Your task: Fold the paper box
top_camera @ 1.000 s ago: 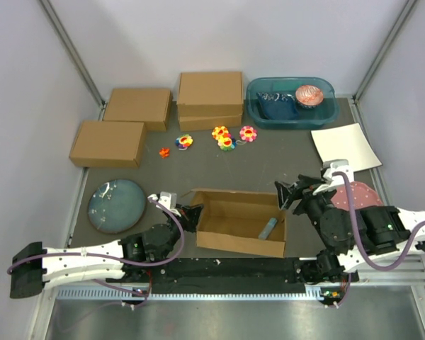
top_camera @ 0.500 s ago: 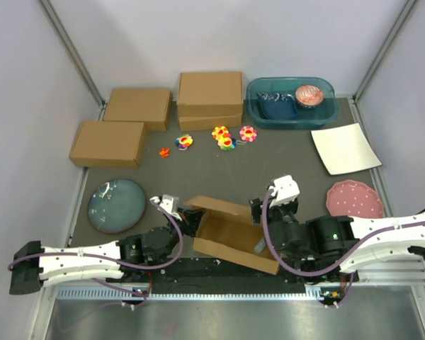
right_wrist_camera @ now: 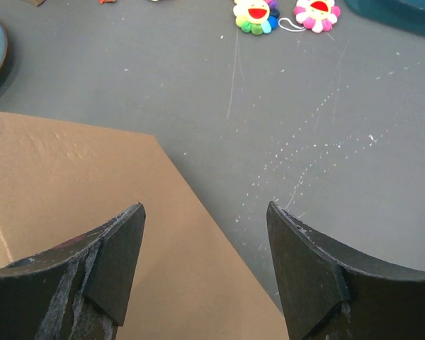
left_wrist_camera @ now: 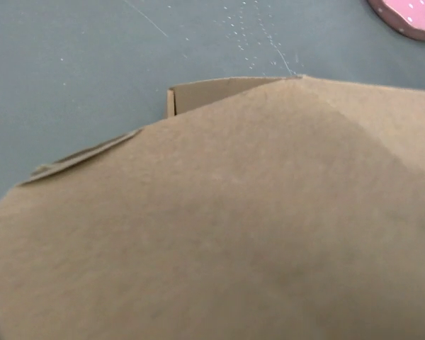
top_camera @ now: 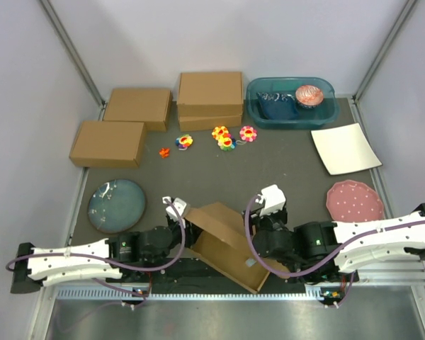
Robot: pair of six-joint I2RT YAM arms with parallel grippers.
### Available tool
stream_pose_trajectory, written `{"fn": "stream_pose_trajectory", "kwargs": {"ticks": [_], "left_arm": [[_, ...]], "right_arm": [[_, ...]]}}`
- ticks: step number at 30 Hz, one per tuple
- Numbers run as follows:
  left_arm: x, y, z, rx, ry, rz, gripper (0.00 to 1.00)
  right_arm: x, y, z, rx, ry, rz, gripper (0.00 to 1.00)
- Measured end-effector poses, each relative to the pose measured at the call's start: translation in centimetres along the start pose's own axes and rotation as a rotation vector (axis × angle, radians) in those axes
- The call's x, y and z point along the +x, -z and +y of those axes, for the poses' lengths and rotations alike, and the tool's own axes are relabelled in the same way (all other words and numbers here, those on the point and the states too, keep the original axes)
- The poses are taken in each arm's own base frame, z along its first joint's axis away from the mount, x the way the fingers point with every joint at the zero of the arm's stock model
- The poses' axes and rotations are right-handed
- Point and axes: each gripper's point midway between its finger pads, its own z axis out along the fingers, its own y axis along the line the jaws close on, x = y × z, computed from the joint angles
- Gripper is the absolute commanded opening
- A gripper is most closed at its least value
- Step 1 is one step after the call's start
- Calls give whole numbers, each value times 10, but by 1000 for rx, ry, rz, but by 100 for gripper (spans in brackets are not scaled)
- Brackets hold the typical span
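The paper box [top_camera: 223,237] is a brown cardboard piece lying skewed at the near middle of the table, with a big panel raised over it. My left gripper [top_camera: 180,227] is at the box's left edge. In the left wrist view the cardboard [left_wrist_camera: 234,227] fills the frame and hides my fingers. My right gripper [top_camera: 258,221] is at the box's right side and is open. In the right wrist view [right_wrist_camera: 205,207] the jaws stand wide apart, with the left finger [right_wrist_camera: 117,262] over the brown panel [right_wrist_camera: 71,177] and the right finger [right_wrist_camera: 304,269] over bare table.
Four ready-made brown boxes [top_camera: 108,143] [top_camera: 138,106] [top_camera: 210,95] stand at the back left. A teal bin [top_camera: 251,99] is at the back right, with a white sheet [top_camera: 345,147] and a pink plate [top_camera: 350,200] nearer. A blue plate [top_camera: 116,205] is on the left. Flower toys [top_camera: 227,137] lie mid-table.
My right arm swung left from the box's right wall to over the box. The box turned and tipped, and its panel rose. My left gripper shifted slightly toward the near side.
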Motion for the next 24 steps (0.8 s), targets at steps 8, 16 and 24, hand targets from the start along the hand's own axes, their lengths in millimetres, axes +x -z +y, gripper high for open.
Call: {"fn": "stream_pose_trajectory", "kwargs": {"ticks": [8,16,24], "left_arm": [[-29,32,-11,38,21,77,37],[-41,51,9,-101,95,117,38],[-43,67,52,-332,180,86,38]], "right_arm": [[7,-2,3,0,-18,13,70],[11,-3,2,1,-13,16,70],[14,-3,1,2,-12,22,70]]}}
